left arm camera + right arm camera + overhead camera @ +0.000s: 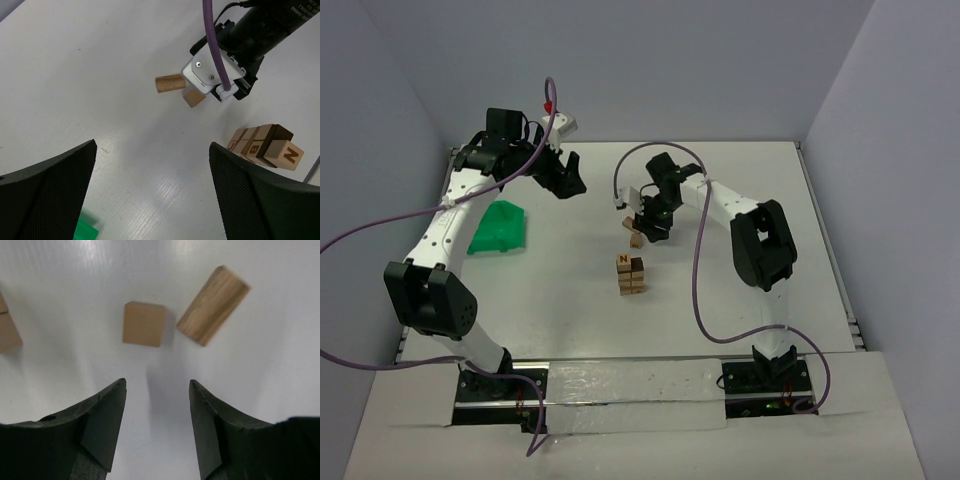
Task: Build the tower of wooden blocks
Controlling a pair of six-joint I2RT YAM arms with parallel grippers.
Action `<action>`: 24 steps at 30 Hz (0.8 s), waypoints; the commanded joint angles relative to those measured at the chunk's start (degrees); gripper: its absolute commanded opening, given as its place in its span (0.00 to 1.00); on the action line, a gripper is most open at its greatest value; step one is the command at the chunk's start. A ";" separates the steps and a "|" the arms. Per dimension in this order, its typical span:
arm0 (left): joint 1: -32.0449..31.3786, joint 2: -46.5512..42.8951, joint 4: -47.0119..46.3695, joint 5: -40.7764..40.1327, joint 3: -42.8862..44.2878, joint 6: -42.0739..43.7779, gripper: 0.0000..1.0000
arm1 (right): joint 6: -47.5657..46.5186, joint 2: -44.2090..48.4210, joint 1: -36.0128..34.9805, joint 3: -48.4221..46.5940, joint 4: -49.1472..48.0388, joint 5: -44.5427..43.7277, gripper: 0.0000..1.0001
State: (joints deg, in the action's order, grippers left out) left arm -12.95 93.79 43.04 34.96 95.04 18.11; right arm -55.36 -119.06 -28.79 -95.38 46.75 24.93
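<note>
The tower (631, 275) is a short stack of light-tan wood blocks in the middle of the table, with letters on some faces; it also shows in the left wrist view (265, 146). Two loose wood blocks lie just behind it: a cube (144, 324) and a longer block (213, 306). My right gripper (157, 385) hovers just short of them, open, with nothing between its fingers. My left gripper (152, 150) hangs wide open and empty above the table at the back left (565, 180), away from the blocks.
A green plastic bin (500, 228) lies at the left of the table, under the left arm. The right arm's purple cable (698, 270) loops over the table's right half. Walls close the table at the back and sides.
</note>
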 commanded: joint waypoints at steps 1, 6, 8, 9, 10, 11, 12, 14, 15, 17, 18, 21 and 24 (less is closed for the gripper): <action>0.38 0.42 -0.07 1.17 3.48 -0.63 0.99 | 3.07 -1.43 -1.25 -5.00 0.54 -0.74 0.64; 0.38 0.51 -0.32 1.33 3.14 -0.70 0.99 | 2.55 -2.59 -3.13 -6.06 1.68 -0.92 0.69; 0.38 0.56 -0.33 1.34 3.13 -0.71 0.99 | 2.59 -3.24 -3.54 -7.01 2.59 -0.88 0.69; 0.38 0.60 -0.33 1.34 3.13 -0.73 0.99 | 2.67 -3.85 -3.92 -7.51 3.03 -0.84 0.69; 0.38 0.60 -0.34 1.35 3.13 -0.79 0.99 | 2.80 -4.25 -4.25 -7.73 3.17 -0.84 0.69; 0.38 0.60 -0.42 1.43 3.13 -0.80 0.99 | 2.81 -4.27 -4.27 -7.91 3.17 -0.84 0.69; 0.38 0.69 -0.41 1.42 3.13 -0.80 0.99 | 2.99 -4.70 -4.53 -8.25 3.16 -0.85 0.70; 0.38 0.78 -0.33 1.34 3.22 -0.80 0.99 | 3.41 -5.04 -4.87 -8.34 2.66 -1.18 0.69; 0.38 0.78 -0.25 1.42 3.38 -0.80 0.99 | 3.58 -5.29 -5.12 -8.50 2.15 -1.70 0.69; 0.38 0.86 -0.16 1.35 3.47 -0.71 0.99 | 4.09 -5.73 -5.47 -8.67 1.61 -2.14 0.69; 0.38 0.91 -0.06 1.24 3.53 -0.61 0.99 | 4.46 -6.14 -5.59 -8.88 1.44 -2.56 0.69; 0.38 0.95 0.02 1.16 3.66 -0.53 0.99 | 4.99 -7.02 -5.91 -9.40 1.07 -3.33 0.69; 0.38 1.01 0.08 1.16 3.66 -0.53 0.99 | 5.34 -7.35 -6.27 -9.37 0.37 -3.88 0.67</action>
State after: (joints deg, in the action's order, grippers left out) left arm -12.95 94.78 43.11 34.96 95.74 18.13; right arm -51.31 -125.22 -34.24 -102.39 47.93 22.32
